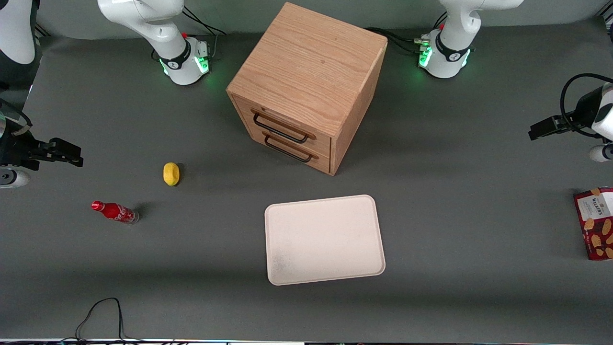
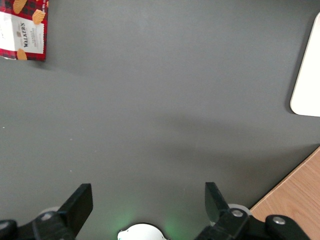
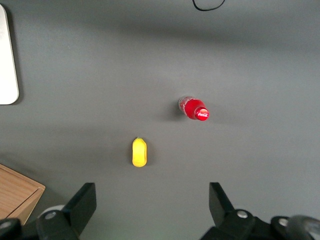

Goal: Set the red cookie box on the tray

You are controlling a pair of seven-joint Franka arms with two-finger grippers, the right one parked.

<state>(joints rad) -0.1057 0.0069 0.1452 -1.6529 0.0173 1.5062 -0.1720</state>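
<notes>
One object matters here: the red cookie box (image 1: 596, 223) lies flat on the table at the working arm's end, label side up, and the front view cuts part of it off at its edge. From the tray (image 1: 323, 238) it sits at about 3 o'clock in the front view, well apart from it. The gripper (image 1: 543, 128) hangs above bare table, at about 11 o'clock from the box and farther from the front camera than it; its fingers (image 2: 80, 202) are spread wide and they hold nothing.

The step in hand, I judge, is the approach, and nothing of the task is done yet. To do it well, the gripper should come over the box, turn so that its two fingers span the shorter width, and go down until the pads are past the thin edges before closing. A flat carton gives little height to grasp, so a shallow closing could slip off.

The tray carries nothing. The wooden drawer cabinet (image 1: 306, 86) stands at 12 o'clock from the tray with both drawers closed, so what they contain cannot be seen.
</notes>
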